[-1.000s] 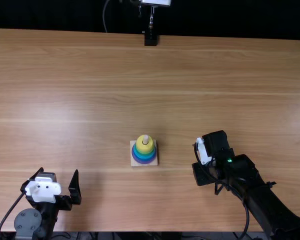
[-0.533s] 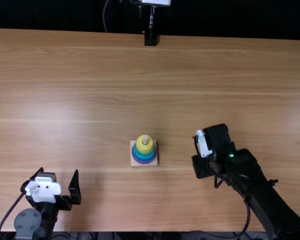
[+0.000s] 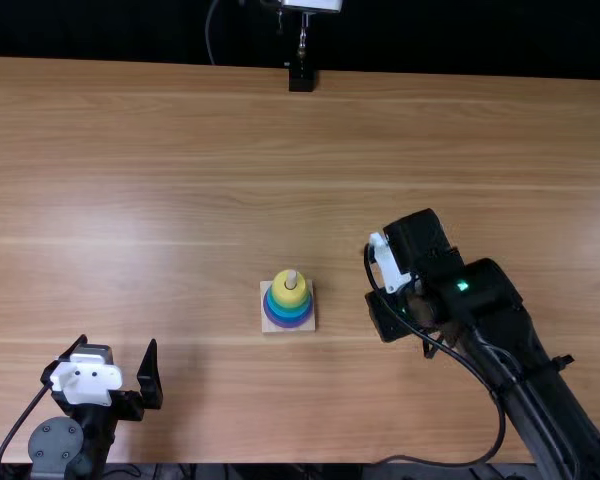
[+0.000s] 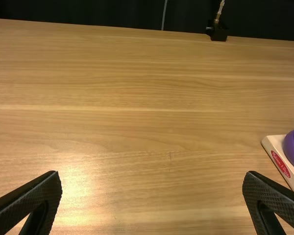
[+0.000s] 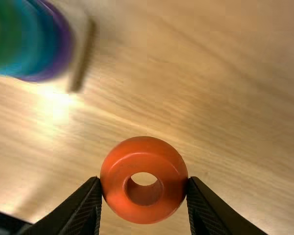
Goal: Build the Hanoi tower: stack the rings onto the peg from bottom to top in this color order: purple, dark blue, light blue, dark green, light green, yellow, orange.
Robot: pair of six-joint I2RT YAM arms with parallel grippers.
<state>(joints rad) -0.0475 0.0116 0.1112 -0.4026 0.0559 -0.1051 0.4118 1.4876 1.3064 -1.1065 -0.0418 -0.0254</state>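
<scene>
My right gripper (image 3: 385, 285) is right of the tower, its tips hidden below its body. In the right wrist view the right gripper (image 5: 144, 188) is shut on the orange ring (image 5: 165, 169), held off the table by its sides. The square wooden base (image 3: 268, 325) stands mid-table with the ring stack on its peg (image 3: 292, 280): the yellow ring (image 3: 281, 289) on top, blue rings (image 3: 289, 311) and the purple ring (image 3: 280, 323) below. My left gripper (image 3: 102, 362) stands open at the lower left; the left gripper (image 4: 152, 178) has nothing between its fingers.
The wooden table (image 3: 180, 130) stretches around the tower. At its far edge stands a black mount with a metal post (image 3: 301, 75). A cable (image 3: 500, 435) hangs along the right arm.
My right gripper has moved away from the near edge and slightly left, closer to the tower's side. The left arm and the tower have stayed put.
</scene>
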